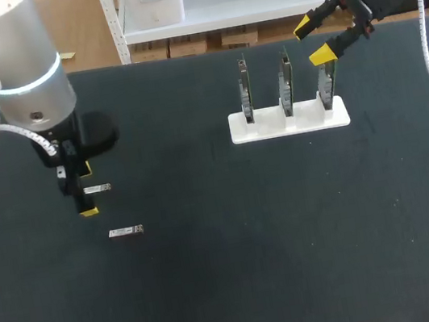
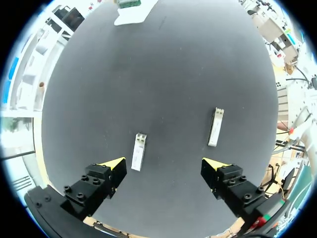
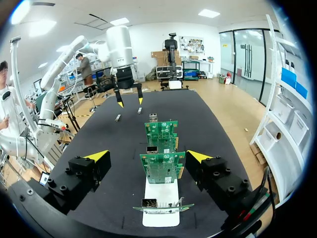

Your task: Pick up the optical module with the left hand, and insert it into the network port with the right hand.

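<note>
Two small silver optical modules lie flat on the dark table, one (image 1: 96,188) under my left arm and one (image 1: 125,231) nearer the front. My left gripper (image 1: 81,182) hangs open over them, pointing down. In the left wrist view one module (image 2: 138,151) lies between the open fingers, close to one yellow tip, and the other module (image 2: 215,127) lies just beyond the opposite finger; my left gripper (image 2: 166,166) touches neither. My right gripper (image 1: 313,41) is open above the rightmost of three upright network cards (image 1: 326,82). Seen from the right wrist, the middle green card (image 3: 162,168) shows between that gripper's fingertips.
The three cards stand in a white holder (image 1: 290,120) at the back right of the table, also seen under the right gripper as the white holder (image 3: 161,210). Dark open table surface lies between the modules and the holder.
</note>
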Action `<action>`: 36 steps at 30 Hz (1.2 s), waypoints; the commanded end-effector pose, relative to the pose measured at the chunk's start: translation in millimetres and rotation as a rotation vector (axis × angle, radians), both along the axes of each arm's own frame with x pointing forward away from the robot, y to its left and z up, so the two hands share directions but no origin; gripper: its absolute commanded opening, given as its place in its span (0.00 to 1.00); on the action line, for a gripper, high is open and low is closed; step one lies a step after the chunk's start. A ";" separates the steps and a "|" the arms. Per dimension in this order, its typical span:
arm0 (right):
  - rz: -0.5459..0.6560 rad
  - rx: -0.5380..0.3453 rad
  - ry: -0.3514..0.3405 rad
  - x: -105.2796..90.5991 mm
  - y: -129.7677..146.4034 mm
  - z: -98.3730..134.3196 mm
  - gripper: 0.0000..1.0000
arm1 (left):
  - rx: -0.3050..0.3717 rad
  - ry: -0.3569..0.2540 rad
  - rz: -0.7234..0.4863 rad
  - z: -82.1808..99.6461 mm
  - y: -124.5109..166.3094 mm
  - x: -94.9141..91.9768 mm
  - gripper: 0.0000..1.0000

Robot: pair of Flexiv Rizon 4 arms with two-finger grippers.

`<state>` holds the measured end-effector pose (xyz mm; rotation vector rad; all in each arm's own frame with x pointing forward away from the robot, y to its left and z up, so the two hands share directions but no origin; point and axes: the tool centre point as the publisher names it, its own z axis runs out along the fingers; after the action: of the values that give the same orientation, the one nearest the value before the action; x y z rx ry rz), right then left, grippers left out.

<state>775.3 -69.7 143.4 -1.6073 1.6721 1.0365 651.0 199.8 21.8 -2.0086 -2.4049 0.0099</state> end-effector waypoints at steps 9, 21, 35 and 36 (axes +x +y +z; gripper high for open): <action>-0.004 -0.001 -0.004 -2.2 0.2 0.2 1.00 | 0.008 0.041 -0.055 -19.7 10.2 16.3 1.00; -0.004 -0.001 -0.004 -2.2 0.2 0.2 1.00 | 0.024 0.034 -0.051 -37.0 18.5 25.0 1.00; -0.004 -0.001 -0.004 -2.2 0.2 0.2 1.00 | 0.017 0.034 -0.050 -45.4 17.4 26.6 1.00; -0.004 -0.001 -0.004 -2.2 0.2 0.2 1.00 | 0.019 0.036 -0.051 -46.6 17.7 26.4 0.99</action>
<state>775.3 -69.7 143.4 -1.6072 1.6721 1.0364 676.0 217.8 -19.9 -2.0458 -2.3295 0.0206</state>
